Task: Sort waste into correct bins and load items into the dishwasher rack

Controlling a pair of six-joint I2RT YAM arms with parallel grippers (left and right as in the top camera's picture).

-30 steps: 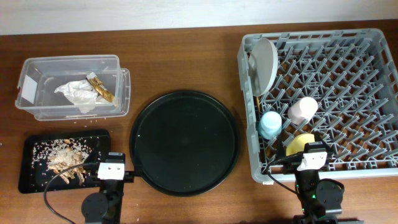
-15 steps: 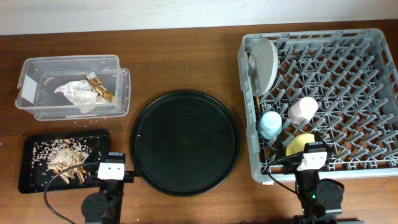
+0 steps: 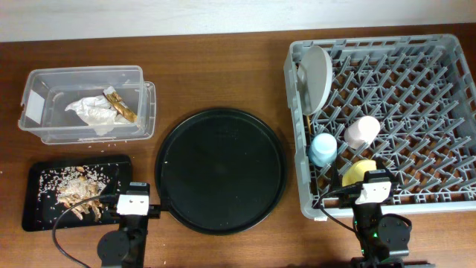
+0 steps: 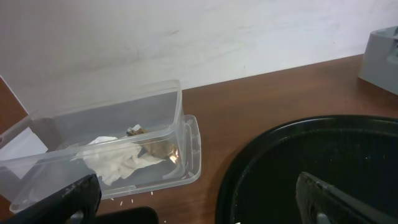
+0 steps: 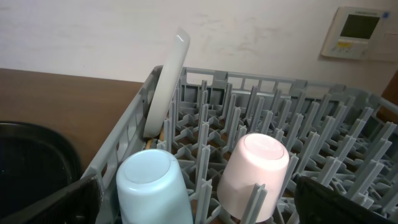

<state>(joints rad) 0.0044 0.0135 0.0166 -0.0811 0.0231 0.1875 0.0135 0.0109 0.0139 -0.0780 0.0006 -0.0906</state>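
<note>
Nothing moved | left pincer (image 4: 196, 190) spread wide, empty | right pincer (image 5: 193, 193) spread wide, empty

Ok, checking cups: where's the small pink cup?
Overhead, the pink cup sits left in the grey plastic rack, right of the small light-blue cup, beyond the yellow bowl.

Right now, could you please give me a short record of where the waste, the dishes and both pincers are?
clear box: holds napkin and wrapper
flat black tray: holds food scraps
dishwasher rack: plate on edge by left wall; blue cup and pink cup bottoms up; yellow bowl near front
round black tray: between bins and rack
left pincer: open, holding nothing
right pincer: open, holding nothing
</note>
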